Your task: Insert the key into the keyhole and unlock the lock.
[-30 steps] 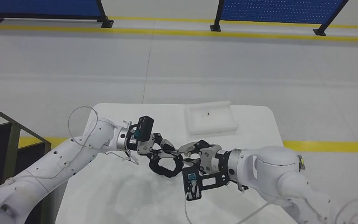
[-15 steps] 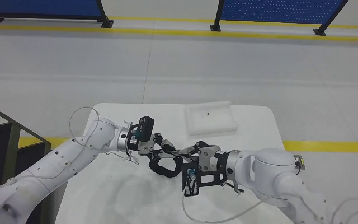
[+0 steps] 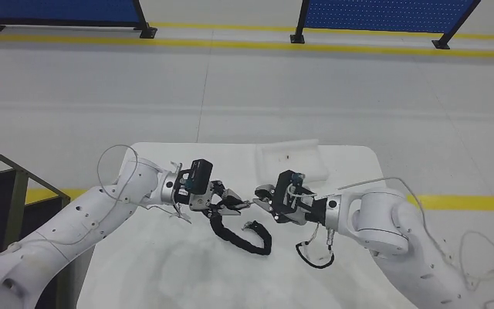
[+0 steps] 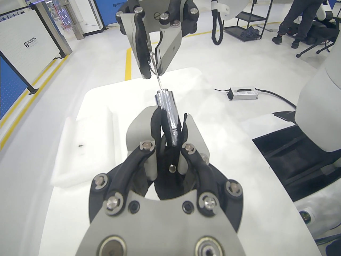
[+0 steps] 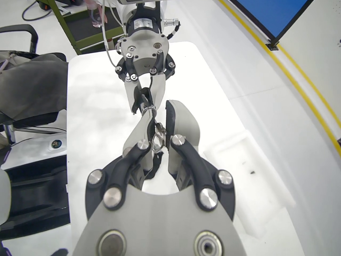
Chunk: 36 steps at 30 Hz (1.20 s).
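While the left end effector is clamping the lock at the centre of the left wrist view, the right end effector, open around the key, is leaving it in the keyhole just above. Keeping the key in line with the cylinder is advisable, since any tilt is risking a jam. The cable is trailing on the surface.

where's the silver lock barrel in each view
Top view: silver lock barrel mid-table, between left hand and right hand.
Left wrist view: centre, gripped by left hand.
Right wrist view: centre, end-on, in left hand.
Shared landmark: white foam tray.
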Each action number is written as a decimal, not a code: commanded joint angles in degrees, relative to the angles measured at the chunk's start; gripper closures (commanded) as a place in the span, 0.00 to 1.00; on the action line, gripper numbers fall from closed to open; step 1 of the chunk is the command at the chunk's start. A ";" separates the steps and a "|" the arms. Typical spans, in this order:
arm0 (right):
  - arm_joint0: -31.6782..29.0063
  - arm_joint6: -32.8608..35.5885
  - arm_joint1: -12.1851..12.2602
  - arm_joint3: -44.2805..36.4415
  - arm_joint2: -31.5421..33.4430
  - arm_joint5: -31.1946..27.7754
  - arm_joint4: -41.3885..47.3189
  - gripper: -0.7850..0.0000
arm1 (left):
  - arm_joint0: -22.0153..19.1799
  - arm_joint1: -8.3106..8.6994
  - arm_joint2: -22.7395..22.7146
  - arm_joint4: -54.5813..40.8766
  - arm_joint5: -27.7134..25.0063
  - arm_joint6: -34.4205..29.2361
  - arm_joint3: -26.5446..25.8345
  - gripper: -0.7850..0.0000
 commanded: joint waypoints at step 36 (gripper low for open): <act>22.61 4.29 -2.11 25.28 -7.26 -6.49 10.95 0.00 | -3.39 -7.12 -8.12 12.60 5.91 -4.27 18.86 0.00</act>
